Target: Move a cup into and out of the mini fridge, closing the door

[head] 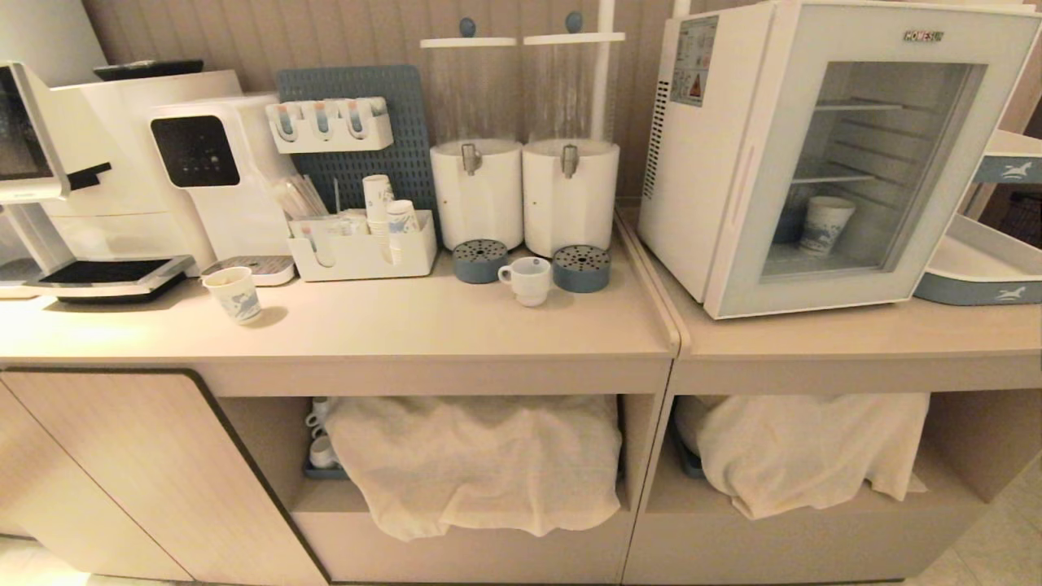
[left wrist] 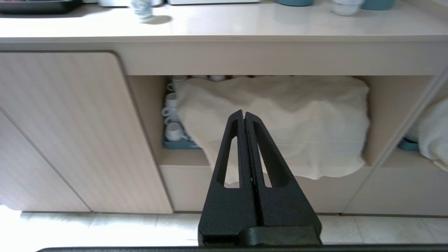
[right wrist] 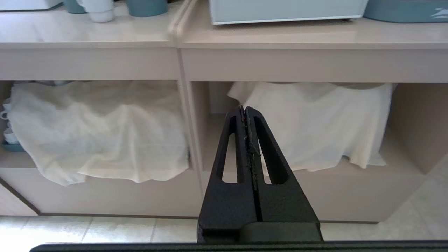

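The small white cup [head: 527, 280] with a loop handle stands on the counter between two blue drip trays, in front of the drink dispensers. The white mini fridge [head: 716, 155] sits on the right counter, its glass door [head: 855, 167] shut, a patterned paper cup [head: 825, 225] inside on the bottom. Neither arm shows in the head view. My left gripper [left wrist: 244, 113] hangs low in front of the cabinet, shut and empty, facing a cloth-covered shelf. My right gripper [right wrist: 244, 109] is likewise shut and empty, below the counter's edge near the divider between the two cabinets.
A coffee machine [head: 73, 187], water dispenser [head: 216, 175], organiser of paper cups [head: 366, 244] and a loose paper cup [head: 234, 295] fill the left counter. Two dispensers [head: 521, 195] stand mid-back. Blue-white trays [head: 989, 273] sit right of the fridge. Cloths [head: 476, 460] cover the lower shelves.
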